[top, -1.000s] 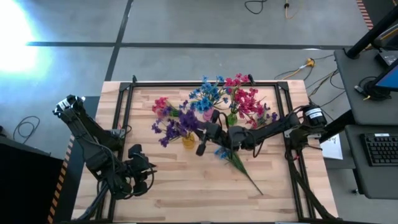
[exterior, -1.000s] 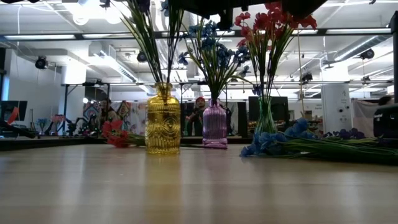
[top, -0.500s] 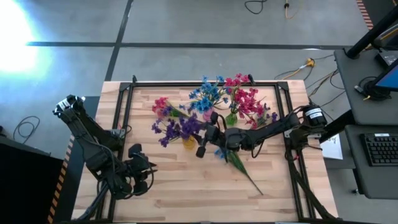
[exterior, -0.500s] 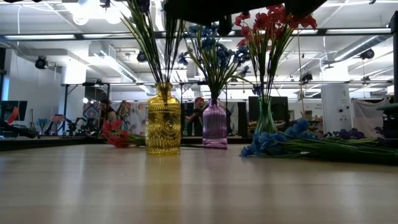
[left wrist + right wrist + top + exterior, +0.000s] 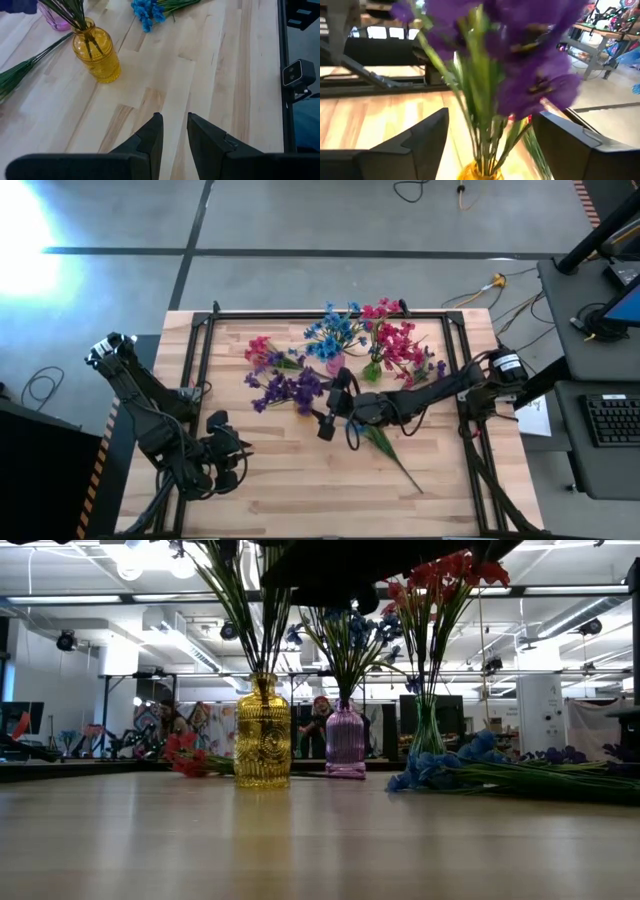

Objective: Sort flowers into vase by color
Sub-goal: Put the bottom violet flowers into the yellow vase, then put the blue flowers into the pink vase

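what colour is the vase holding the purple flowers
Yellow-gold textured glass vase, holding the purple flowers; clearest in the low view.

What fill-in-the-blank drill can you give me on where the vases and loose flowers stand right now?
1. The purple flowers stand in the ____ vase.
2. The pink vase holds the ____ flowers.
3. The right hand, fingers spread, is by the purple flowers; a loose sprig with a blue bloom lies flat on the ____.
4. The left hand hangs over bare wood, holding ____.

Missing words: yellow; blue; table; nothing
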You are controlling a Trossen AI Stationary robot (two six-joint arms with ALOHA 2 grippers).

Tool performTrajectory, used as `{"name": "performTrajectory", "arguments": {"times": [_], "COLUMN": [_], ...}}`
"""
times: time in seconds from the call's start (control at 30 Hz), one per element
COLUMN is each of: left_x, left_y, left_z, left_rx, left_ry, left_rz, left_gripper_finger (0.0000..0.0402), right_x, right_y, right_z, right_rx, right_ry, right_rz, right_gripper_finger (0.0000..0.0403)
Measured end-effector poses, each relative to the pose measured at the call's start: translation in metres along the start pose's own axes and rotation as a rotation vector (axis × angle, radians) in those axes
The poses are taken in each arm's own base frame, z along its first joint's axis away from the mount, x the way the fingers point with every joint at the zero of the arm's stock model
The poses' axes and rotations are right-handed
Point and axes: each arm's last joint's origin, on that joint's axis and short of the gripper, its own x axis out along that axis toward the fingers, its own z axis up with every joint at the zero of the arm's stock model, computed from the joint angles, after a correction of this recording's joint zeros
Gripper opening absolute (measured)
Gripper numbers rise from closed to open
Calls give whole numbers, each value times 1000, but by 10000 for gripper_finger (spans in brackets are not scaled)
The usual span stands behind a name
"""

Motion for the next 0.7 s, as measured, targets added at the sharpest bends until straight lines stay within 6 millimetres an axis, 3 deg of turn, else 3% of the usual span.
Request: {"name": "performTrajectory", "arguments": {"times": [0.2,0.43,0.7], "left_x": [0,0,0], "left_y": [0,0,0], "left_z": [0,0,0], "left_rx": [-1,-8,-12], "left_ry": [0,0,-1], "left_rz": [0,0,0], "left_gripper_finger": [76,76,76], "right_x": [-8,-27,-64], "right_y": [11,20,18], "right_z": [0,2,18], "right_rx": [-44,-109,-38], "right_ry": [12,81,179], "right_rz": [-39,-103,-52], "right_gripper_finger": [309,305,299]}}
